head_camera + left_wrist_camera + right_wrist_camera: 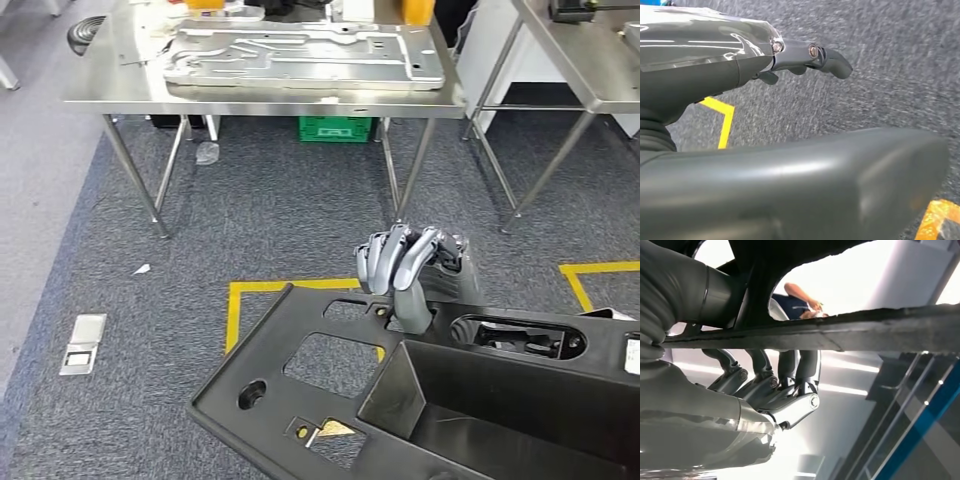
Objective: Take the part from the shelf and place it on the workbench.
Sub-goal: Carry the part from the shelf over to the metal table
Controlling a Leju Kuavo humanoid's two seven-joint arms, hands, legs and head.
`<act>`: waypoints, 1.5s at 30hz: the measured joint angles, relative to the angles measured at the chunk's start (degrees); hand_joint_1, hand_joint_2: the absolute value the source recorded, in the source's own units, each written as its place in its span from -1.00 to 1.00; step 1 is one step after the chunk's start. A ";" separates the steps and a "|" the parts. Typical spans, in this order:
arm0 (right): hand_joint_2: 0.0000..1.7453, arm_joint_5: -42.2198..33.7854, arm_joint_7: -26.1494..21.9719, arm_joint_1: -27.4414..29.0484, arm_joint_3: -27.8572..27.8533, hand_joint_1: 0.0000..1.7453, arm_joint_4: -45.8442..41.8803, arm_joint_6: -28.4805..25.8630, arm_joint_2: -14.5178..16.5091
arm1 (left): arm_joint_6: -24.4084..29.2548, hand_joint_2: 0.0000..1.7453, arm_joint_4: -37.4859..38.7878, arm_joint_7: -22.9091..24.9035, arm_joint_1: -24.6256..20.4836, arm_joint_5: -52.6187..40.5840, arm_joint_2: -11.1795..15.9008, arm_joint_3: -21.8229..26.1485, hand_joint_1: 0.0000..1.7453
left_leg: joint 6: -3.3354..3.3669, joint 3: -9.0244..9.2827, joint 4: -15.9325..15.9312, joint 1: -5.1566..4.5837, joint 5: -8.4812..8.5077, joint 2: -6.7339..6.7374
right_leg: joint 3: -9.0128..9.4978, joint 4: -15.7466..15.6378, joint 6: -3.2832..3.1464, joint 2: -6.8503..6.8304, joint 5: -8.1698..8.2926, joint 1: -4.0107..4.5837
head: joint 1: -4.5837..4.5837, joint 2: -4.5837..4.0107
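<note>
From my head camera I see the black plastic part (423,400), a long moulded panel with several cut-outs and a deep rectangular trough, held up low in my field of view above the grey carpet (249,220), tilted so that its left end dips toward the floor. My right hand (411,265) grips its far edge: the fingers curl over the top rim from behind, and the thumb presses down on the near side of that rim, so the part's edge sits pinched between them. My right wrist camera looks at the same grasp from underneath; there the right hand (764,390) has its fingers (806,370) hooked up and over the dark edge of the part (866,332), which crosses the picture as a thick dark band just beyond the knuckles. A person (800,302) in a dark blue top shows through the gap past that edge. In my left wrist camera the left hand (798,57) shows one dark finger stretched out over the carpet, and a broad smooth dark surface lies close under the lens; I cannot tell whether this hand has hold of anything. Ahead of me stands the steel workbench (98,95), well apart from the part, with a large pressed metal panel (302,55) lying flat on its top and a green crate (334,128) under it. Yellow floor tape (241,300) runs beneath the part.
</note>
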 joint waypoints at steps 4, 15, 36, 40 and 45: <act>1.00 -0.65 -0.02 0.14 -0.33 1.00 -0.05 -0.14 -0.03 | -0.28 1.00 0.00 -0.01 -0.21 0.00 0.02 0.43 -1.00 | 1.50 0.17 -0.13 -0.10 -0.08 -1.77 | -4.59 10.45 0.25 5.24 -5.89 -0.41 | 0.04 0.00; 1.00 -1.03 -0.22 0.42 -1.57 1.00 -0.56 -0.13 -0.08 | -0.91 1.00 0.00 -0.38 -0.06 0.00 0.13 1.02 -1.00 | 1.57 1.90 -0.63 -1.36 -1.51 -4.18 | -2.28 0.44 -3.83 6.55 1.36 1.63 | 0.10 0.00; 1.00 -1.55 -0.04 1.62 -3.01 1.00 -0.49 -0.29 0.00 | -1.11 1.00 0.00 -1.01 0.82 0.00 0.68 1.39 -1.00 | 2.01 3.17 -0.72 -0.22 -2.74 -2.55 | -3.49 14.71 0.69 5.68 -7.84 -0.25 | -0.13 0.00; 1.00 -1.93 0.00 1.79 -3.01 1.00 -0.12 -0.10 0.00 | -1.11 1.00 0.00 -1.01 1.00 0.00 0.68 1.39 -1.00 | 2.27 6.93 -1.65 -0.99 -4.71 -2.54 | -8.29 15.16 -0.60 5.69 -11.31 0.45 | -0.11 0.00; 1.00 -2.07 0.09 1.83 -3.01 1.00 0.21 0.05 0.00 | -1.14 1.00 0.01 -0.98 1.03 0.00 0.51 1.39 -1.00 | 2.28 10.00 -2.84 -1.76 -6.53 -1.97 | -8.42 7.78 -3.16 5.15 -2.73 2.22 | -0.14 0.00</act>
